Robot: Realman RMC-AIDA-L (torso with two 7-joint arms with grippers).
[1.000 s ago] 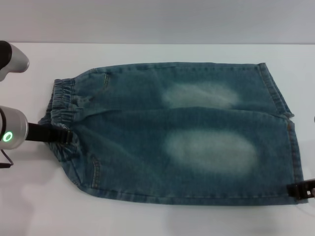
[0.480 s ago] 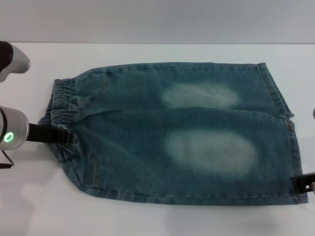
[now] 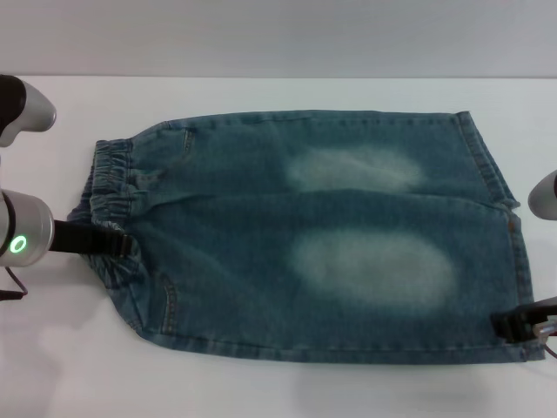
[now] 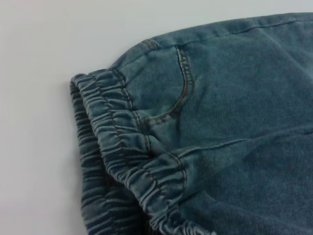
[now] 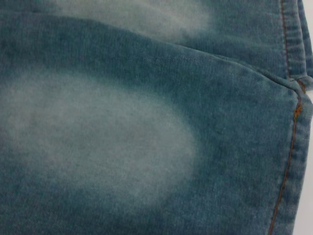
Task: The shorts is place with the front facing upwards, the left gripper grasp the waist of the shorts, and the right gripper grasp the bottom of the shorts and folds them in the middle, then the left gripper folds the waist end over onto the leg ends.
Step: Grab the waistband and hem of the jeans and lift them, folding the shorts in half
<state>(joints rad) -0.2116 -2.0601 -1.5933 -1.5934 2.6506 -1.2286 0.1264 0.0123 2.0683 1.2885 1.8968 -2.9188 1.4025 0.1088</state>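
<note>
On the table (image 3: 261, 392), both pincers' grips unclear: left pincer (image 3: 122, 246) at shorts (image 3: 305, 235) waist, right pincer (image 3: 513, 325) at hem.

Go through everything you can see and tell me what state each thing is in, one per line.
Blue denim shorts: spread flat, front up, not yet folded, waist toward the robot's left.
Elastic waistband: gathered, bunched at the left gripper.
Left gripper: at the waist edge of the shorts.
Right gripper: at the near leg hem corner.
White table: bears the shorts.
</note>
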